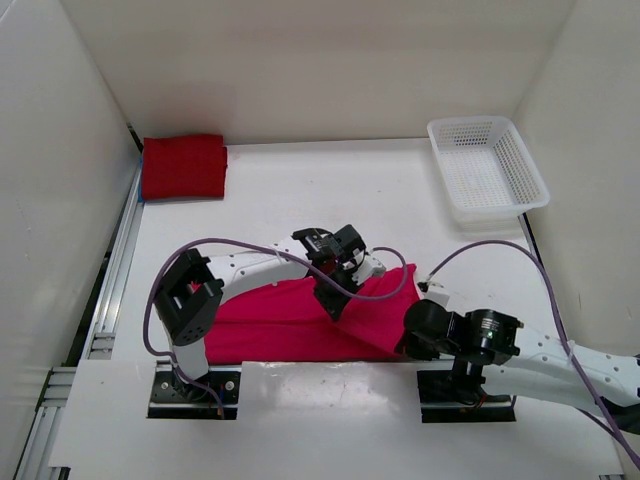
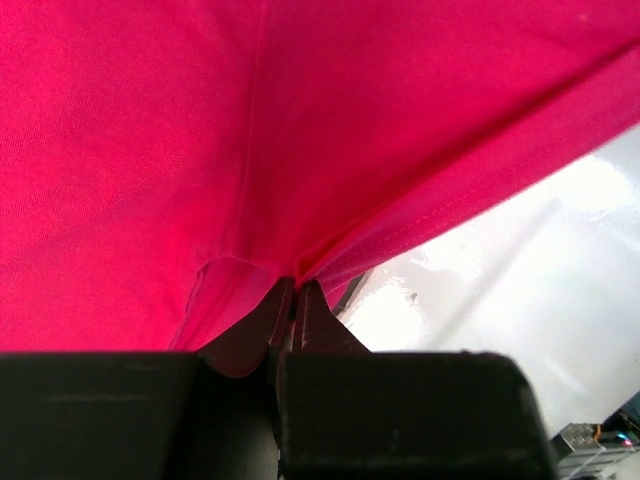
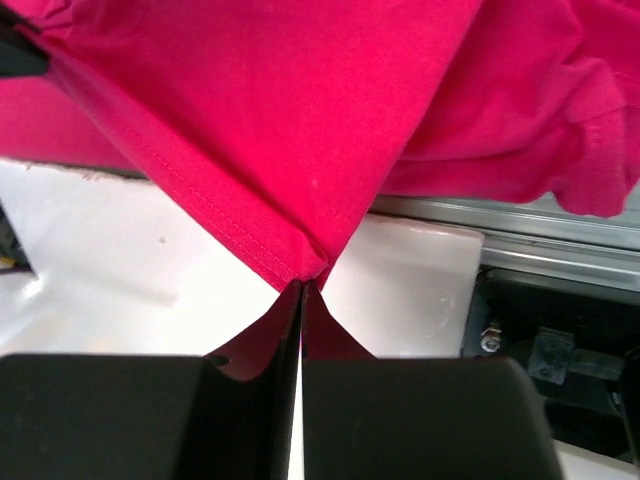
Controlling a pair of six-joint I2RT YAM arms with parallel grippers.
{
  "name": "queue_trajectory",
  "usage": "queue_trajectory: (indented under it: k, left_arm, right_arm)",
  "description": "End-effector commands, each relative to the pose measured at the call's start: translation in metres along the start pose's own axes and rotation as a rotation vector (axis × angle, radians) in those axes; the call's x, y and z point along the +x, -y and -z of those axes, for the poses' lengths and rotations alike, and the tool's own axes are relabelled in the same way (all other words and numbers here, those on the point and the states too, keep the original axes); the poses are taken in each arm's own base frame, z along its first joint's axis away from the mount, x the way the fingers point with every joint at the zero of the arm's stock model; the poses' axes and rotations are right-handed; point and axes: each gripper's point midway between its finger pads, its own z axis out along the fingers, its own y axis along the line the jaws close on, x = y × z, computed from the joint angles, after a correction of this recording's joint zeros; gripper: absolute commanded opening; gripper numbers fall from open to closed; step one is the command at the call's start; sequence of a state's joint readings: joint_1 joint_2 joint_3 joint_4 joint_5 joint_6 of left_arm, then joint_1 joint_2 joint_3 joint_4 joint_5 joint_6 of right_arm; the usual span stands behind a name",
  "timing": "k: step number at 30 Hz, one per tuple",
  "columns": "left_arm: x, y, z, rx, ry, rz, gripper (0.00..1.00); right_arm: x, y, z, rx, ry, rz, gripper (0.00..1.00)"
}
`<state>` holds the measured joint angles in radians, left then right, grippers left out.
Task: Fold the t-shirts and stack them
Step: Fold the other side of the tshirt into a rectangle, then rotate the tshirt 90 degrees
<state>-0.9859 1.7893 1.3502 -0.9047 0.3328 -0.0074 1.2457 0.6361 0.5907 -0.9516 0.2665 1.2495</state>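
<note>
A pink-magenta t-shirt point(image 1: 280, 320) lies spread near the table's front edge. My left gripper point(image 1: 335, 305) is shut on a fold of it near the middle; the left wrist view shows the jaws point(image 2: 297, 290) pinching the cloth point(image 2: 300, 130). My right gripper point(image 1: 408, 345) is shut on a hemmed corner of the same shirt at its right end; the right wrist view shows the tips point(image 3: 303, 287) clamped on that corner point(image 3: 290, 130). A folded dark red t-shirt point(image 1: 183, 167) lies at the back left. The blue shirt shows only as a thin edge under the dark red one.
A white mesh basket point(image 1: 487, 167) stands at the back right. White walls enclose the table on three sides. A metal rail point(image 1: 112, 280) runs along the left edge, and another rail point(image 3: 540, 235) runs along the front edge.
</note>
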Motion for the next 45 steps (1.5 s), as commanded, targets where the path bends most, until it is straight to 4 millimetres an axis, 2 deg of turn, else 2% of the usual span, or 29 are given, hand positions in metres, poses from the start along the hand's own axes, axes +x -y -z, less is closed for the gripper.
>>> queue_trajectory:
  k: [1,5,7,8,10,11,14,15,17,21,25,29,30,31,33,34,35,38,39,40,41,42,44,45]
  left_arm:
    - [-0.009,-0.002,0.007,-0.033,0.060,-0.032,0.11]
    - [-0.018,-0.012,0.005,-0.084,0.096,-0.041,0.12]
    - [-0.021,-0.016,0.005,-0.107,0.110,-0.044,0.13]
    - [-0.021,-0.019,0.003,-0.117,0.114,-0.044,0.13]
    - [-0.024,-0.028,0.002,-0.168,0.129,-0.045,0.13]
    - [-0.030,-0.033,0.000,-0.190,0.147,-0.048,0.13]
    - [-0.043,-0.051,0.002,-0.291,0.188,-0.047,0.13]
    - [-0.046,-0.058,0.000,-0.327,0.189,-0.044,0.13]
    - [-0.057,-0.065,-0.002,-0.361,0.199,-0.042,0.14]
    - [-0.065,-0.072,-0.006,-0.393,0.197,-0.038,0.14]
    - [-0.065,-0.083,-0.015,-0.437,0.176,-0.032,0.15]
    - [-0.066,-0.084,-0.018,-0.437,0.173,-0.032,0.23]
    - [-0.066,-0.086,-0.017,-0.447,0.173,-0.031,0.25]
    - [-0.066,-0.087,-0.016,-0.457,0.174,-0.030,0.31]
    - [-0.061,-0.089,-0.015,-0.468,0.154,-0.027,0.48]
    - [-0.060,-0.088,-0.012,-0.468,0.154,-0.027,0.50]
    - [-0.058,-0.088,-0.012,-0.468,0.145,-0.026,0.53]
    - [-0.048,-0.080,0.005,-0.458,0.118,-0.024,0.62]
    - [-0.047,-0.081,0.019,-0.462,0.133,-0.013,0.62]
    - [-0.040,-0.085,0.029,-0.478,0.119,0.000,0.65]
    - [-0.037,-0.090,0.036,-0.492,0.130,0.014,0.67]
    - [-0.024,-0.104,0.055,-0.524,0.134,0.060,0.67]
    - [-0.003,-0.132,0.078,-0.612,0.135,0.130,0.69]
    - [0.028,-0.159,0.084,-0.662,0.093,0.212,0.69]
  right_arm:
    - [-0.020,0.011,-0.006,0.055,0.116,-0.013,0.00]
    - [-0.055,0.022,-0.017,0.182,0.247,-0.035,0.00]
    - [-0.069,0.018,-0.023,0.180,0.258,0.000,0.00]
    - [-0.086,0.015,-0.029,0.176,0.290,-0.039,0.00]
    - [-0.099,0.022,-0.033,0.207,0.312,-0.020,0.00]
    - [-0.113,0.026,-0.033,0.227,0.338,-0.051,0.00]
    - [-0.135,0.042,-0.034,0.281,0.382,-0.052,0.00]
    - [-0.142,0.042,-0.036,0.266,0.398,-0.041,0.00]
    - [-0.150,0.037,-0.046,0.216,0.379,-0.063,0.00]
    - [-0.153,0.035,-0.060,0.213,0.315,-0.034,0.00]
    - [-0.156,0.049,-0.072,0.292,0.267,-0.019,0.00]
    - [-0.159,0.058,-0.074,0.312,0.257,-0.055,0.00]
    - [-0.160,0.060,-0.073,0.311,0.256,-0.068,0.01]
    - [-0.157,0.061,-0.076,0.313,0.233,-0.042,0.17]
    - [-0.164,0.055,-0.076,0.297,0.221,-0.025,0.33]
    - [-0.167,0.054,-0.074,0.296,0.222,-0.004,0.37]
    - [-0.168,0.053,-0.074,0.302,0.213,-0.004,0.39]
    - [-0.185,0.048,-0.062,0.312,0.255,-0.013,0.41]
    - [-0.193,0.044,-0.055,0.302,0.278,-0.021,0.41]
    - [-0.199,0.045,-0.053,0.303,0.290,-0.034,0.47]
    - [-0.200,0.047,-0.052,0.308,0.293,-0.043,0.48]
    - [-0.207,0.044,-0.050,0.294,0.296,-0.044,0.49]
    - [-0.209,0.052,-0.057,0.313,0.263,-0.061,0.54]
    - [-0.207,0.056,-0.061,0.320,0.243,-0.073,0.54]
